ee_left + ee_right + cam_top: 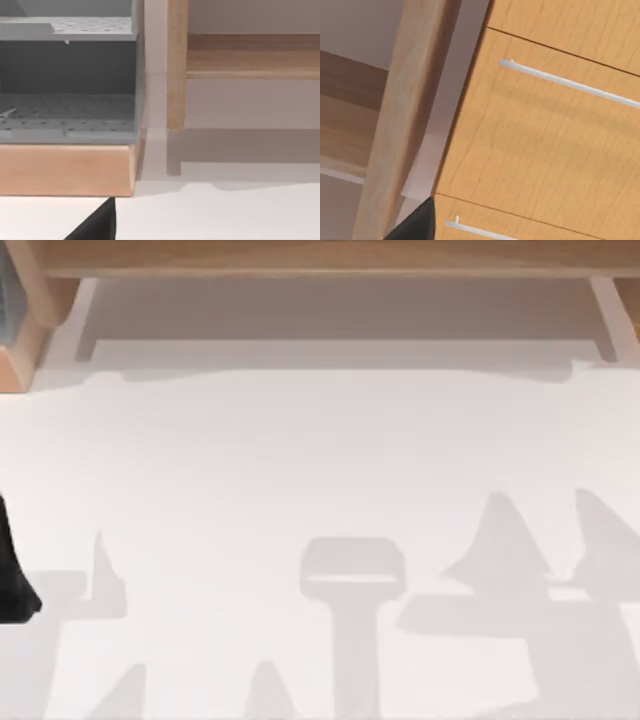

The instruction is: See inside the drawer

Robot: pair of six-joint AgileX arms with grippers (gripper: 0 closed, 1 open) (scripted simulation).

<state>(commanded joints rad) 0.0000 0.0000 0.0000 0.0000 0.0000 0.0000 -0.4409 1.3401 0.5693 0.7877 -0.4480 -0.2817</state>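
Note:
In the right wrist view a wooden cabinet face fills most of the picture. Its middle drawer [540, 145] has a thin silver bar handle [570, 83] and sits flush and shut. Below it, another drawer front carries a second silver handle [472, 230]. A dark tip of my right gripper [417, 224] hangs in front of the cabinet's edge, apart from both handles. My left gripper [97, 226] appears as a dark tip over the white table, near a wooden base. A black part of my left arm [12, 575] shows at the top view's left edge.
A white table [320, 470] spreads across the top view, with a wooden shelf [320, 258] along its far side. A grey perforated rack [67, 80] stands on a wooden base [65, 170] at the far left. A wooden post [402, 115] rises beside the cabinet.

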